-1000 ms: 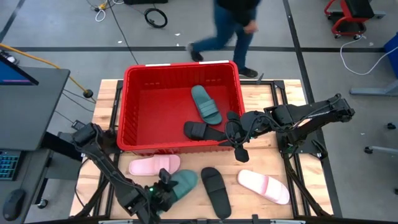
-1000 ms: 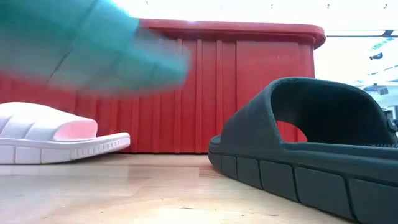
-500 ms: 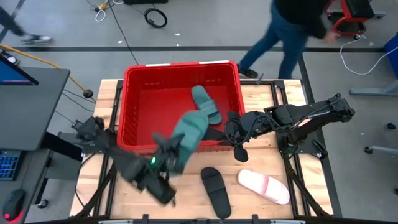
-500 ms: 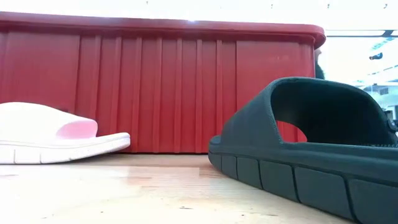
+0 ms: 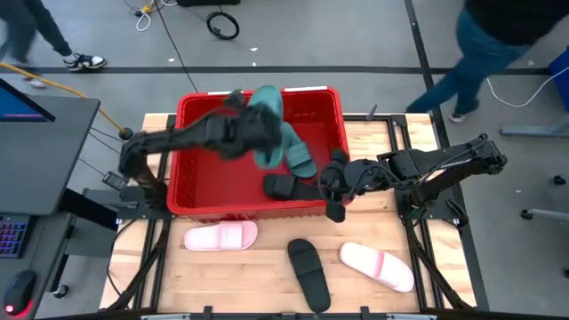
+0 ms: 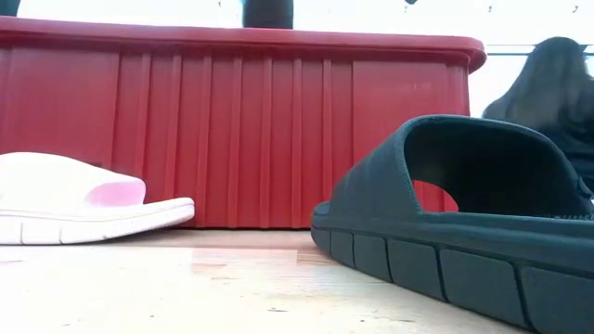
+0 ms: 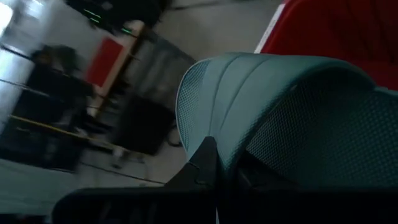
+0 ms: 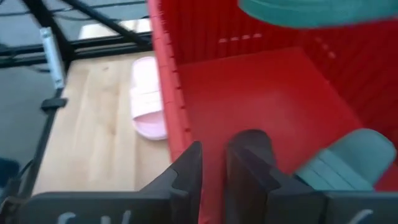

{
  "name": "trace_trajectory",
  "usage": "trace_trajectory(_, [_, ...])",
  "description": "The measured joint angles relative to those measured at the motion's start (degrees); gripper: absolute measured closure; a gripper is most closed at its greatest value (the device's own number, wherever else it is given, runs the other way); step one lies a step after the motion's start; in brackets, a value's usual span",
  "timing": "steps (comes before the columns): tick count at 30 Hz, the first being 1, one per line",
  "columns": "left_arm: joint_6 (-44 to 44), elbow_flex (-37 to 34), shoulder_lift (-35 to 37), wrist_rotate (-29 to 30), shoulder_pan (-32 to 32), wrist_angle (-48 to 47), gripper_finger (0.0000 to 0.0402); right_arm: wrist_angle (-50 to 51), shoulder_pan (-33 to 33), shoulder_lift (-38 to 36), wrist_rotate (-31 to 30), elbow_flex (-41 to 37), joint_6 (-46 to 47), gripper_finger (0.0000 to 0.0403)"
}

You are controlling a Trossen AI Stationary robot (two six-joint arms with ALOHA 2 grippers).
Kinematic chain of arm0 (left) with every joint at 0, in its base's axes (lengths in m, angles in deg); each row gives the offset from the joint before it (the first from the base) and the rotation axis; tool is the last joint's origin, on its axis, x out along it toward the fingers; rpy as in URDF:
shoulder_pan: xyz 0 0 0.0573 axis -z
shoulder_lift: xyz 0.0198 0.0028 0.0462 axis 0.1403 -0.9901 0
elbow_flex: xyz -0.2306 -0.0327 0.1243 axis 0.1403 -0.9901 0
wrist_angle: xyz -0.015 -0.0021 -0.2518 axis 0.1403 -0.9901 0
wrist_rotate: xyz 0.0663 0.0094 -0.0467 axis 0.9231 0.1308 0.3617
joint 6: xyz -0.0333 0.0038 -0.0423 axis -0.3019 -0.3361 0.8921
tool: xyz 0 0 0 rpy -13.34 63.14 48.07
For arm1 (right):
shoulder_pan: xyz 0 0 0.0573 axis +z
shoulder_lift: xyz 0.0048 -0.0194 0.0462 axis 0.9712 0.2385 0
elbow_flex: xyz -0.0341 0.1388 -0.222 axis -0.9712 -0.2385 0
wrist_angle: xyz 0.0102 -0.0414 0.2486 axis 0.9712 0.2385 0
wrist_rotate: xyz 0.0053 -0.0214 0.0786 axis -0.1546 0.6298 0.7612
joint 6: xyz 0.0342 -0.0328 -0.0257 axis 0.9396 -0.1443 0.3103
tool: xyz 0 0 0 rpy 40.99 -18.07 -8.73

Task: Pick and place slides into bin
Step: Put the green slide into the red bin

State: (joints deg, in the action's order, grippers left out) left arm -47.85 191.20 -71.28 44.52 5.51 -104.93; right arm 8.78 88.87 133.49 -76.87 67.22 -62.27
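Left gripper [image 5: 244, 132] stretched over the red bin [image 5: 191, 111], jaws closed on a green slide [image 5: 265, 124] held above it, right gripper [image 5: 331, 182] at the bin's near rim, fingers nearly closed, holding nothing, second green slide [image 5: 296, 151] and black slide [image 5: 283, 187] inside the bin.

In the high view the left gripper [image 5: 252, 133] is blurring together with the green slide [image 5: 267, 124] over the bin [image 5: 182, 151], hiding its fingers. In the low view the black slide [image 6: 464, 213] is running off the right edge, hiding a person [image 6: 548, 93] partly.
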Motion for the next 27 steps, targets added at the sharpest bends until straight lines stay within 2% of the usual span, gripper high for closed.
trace_trajectory(3, [-4.8,0.0,-2.5,-9.0,-6.2,9.8,0.039,0.6,0.0,0.0,-2.8,0.0,1.4,0.0323])
trace_trajectory(6, [-7.8,0.0,-5.7,-14.4,-9.9,16.5,0.039,2.2,0.0,0.0,-4.7,0.0,1.4,0.0323])
trace_trajectory(11, [-11.8,0.0,-13.2,-15.2,-12.5,17.7,0.039,6.4,0.0,0.0,-6.1,0.0,3.1,0.0323])
trace_trajectory(18, [-12.0,0.0,-22.7,-16.1,-15.9,17.8,0.039,9.7,0.0,0.0,-9.1,0.0,7.5,0.0323])
trace_trajectory(24, [-12.5,0.0,-26.2,-16.4,-16.8,18.0,0.0374,12.6,0.0,0.0,-11.1,0.0,10.3,0.0323])
trace_trajectory(27, [-13.2,0.0,-27.0,-18.5,-17.1,18.0,0.0361,13.7,0.0,0.0,-13.1,0.0,11.9,0.0323])
